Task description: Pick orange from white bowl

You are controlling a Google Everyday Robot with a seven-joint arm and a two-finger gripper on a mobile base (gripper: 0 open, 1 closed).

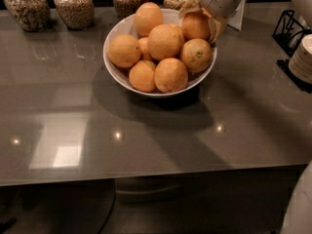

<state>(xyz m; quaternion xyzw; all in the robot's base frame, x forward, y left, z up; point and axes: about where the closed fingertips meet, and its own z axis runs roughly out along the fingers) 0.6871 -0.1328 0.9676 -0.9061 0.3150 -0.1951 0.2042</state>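
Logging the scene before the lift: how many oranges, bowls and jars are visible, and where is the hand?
Oranges: 8 visible
White bowl: 1
Glass jars: 4
Total: 13
Hand at the bowl's back-right orange.

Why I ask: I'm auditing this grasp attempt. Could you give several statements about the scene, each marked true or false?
1. The gripper clasps the orange at the far right of the white bowl. True.
2. That orange hangs clear above the bowl. False: it rests among the other oranges inside.
3. Glass jars stand behind the bowl. True.
4. The bowl holds only three oranges. False: at least seven show.
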